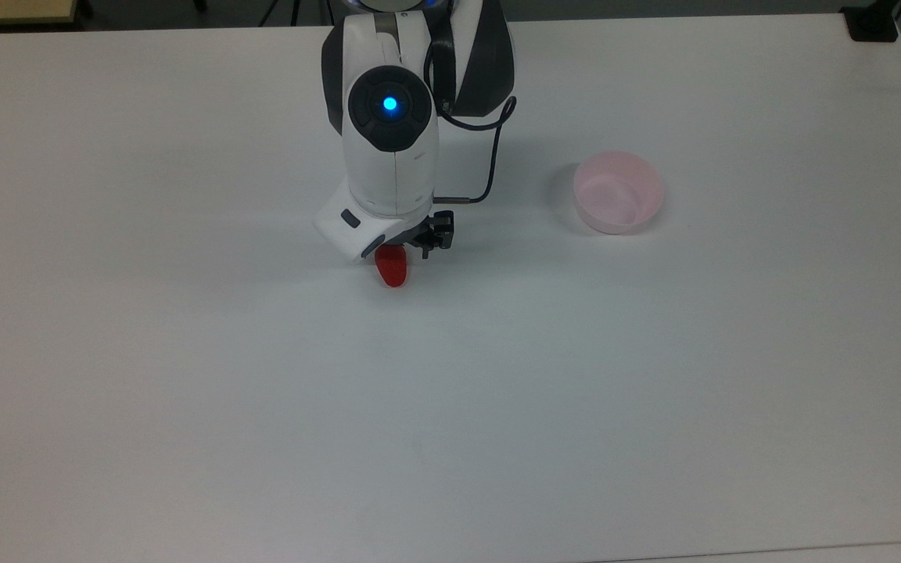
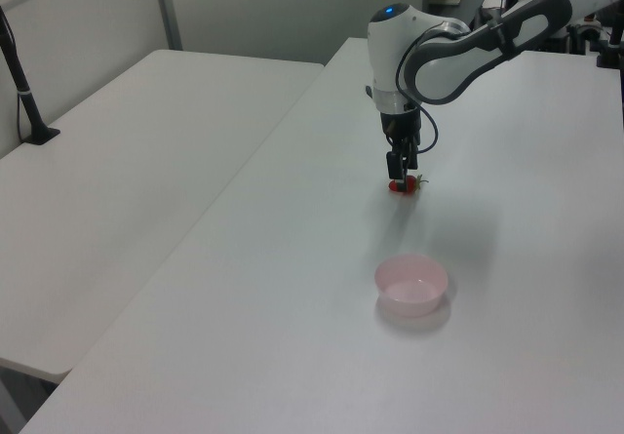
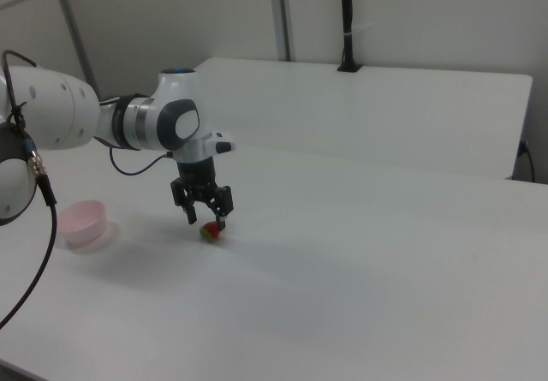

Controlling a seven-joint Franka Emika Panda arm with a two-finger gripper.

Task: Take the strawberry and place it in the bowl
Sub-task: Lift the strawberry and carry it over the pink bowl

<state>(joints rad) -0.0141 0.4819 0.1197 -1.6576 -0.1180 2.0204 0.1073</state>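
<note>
The red strawberry (image 1: 394, 272) lies on the white table (image 1: 450, 407), its green cap covered by my hand in the top view. My gripper (image 3: 205, 223) is down over the strawberry (image 3: 210, 231), open, with one finger on each side of it and the tips just above the tabletop. In the left view the gripper (image 2: 401, 177) stands upright directly above the strawberry (image 2: 402, 188). The pale pink bowl (image 1: 619, 191) sits empty to the top view's right, well apart from the arm. It also appears as the bowl (image 2: 411, 284) and the bowl (image 3: 83, 223).
A black cable (image 1: 489, 168) loops off the wrist toward the bowl side. A black stand base (image 1: 873, 23) sits at the top view's far right corner. A second white table (image 2: 146, 151) adjoins on the left view's left, with a black pole (image 2: 24, 88).
</note>
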